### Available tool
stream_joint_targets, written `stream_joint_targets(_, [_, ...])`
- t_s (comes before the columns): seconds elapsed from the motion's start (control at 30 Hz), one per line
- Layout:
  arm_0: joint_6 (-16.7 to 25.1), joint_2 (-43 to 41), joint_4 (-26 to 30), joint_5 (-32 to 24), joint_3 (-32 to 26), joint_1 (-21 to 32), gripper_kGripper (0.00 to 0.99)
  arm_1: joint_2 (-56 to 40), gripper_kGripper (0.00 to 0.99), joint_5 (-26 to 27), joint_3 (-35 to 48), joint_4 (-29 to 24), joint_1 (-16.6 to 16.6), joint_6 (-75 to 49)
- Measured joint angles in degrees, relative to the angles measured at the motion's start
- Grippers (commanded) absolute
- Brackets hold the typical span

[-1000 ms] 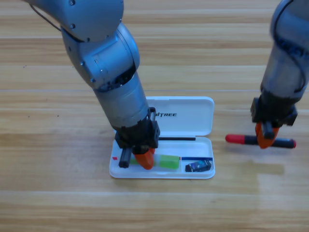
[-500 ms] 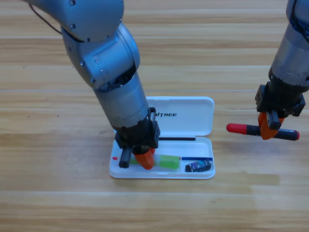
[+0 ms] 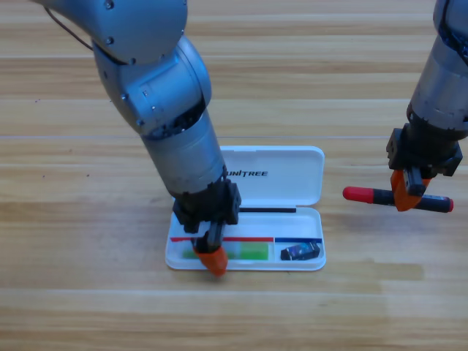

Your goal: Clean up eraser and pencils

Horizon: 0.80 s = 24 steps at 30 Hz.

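Inside the open white plastic case (image 3: 292,175) already lie the pale green pencil (image 3: 245,252) and small dark eraser (image 3: 301,251). Over its front edge my left gripper (image 3: 212,259) hangs, jaws unreadable. My right gripper (image 3: 406,193) clamps the black red-ended pencil (image 3: 365,195), not yet stowed.

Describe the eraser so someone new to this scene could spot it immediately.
Find the open white case at the middle of the table. In its lower tray, look at the small compartment at the right end: the eraser lies there, a stubby dark block, far shorter than the green pencil in the long compartment to its left.
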Motion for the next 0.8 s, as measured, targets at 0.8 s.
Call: stream_joint_targets(0.8, [6.7,-30.0,16.0,-4.3,-1.7,11.7,0.989,7.6,0.000,0.7,-20.2,9.2,10.9,4.4])
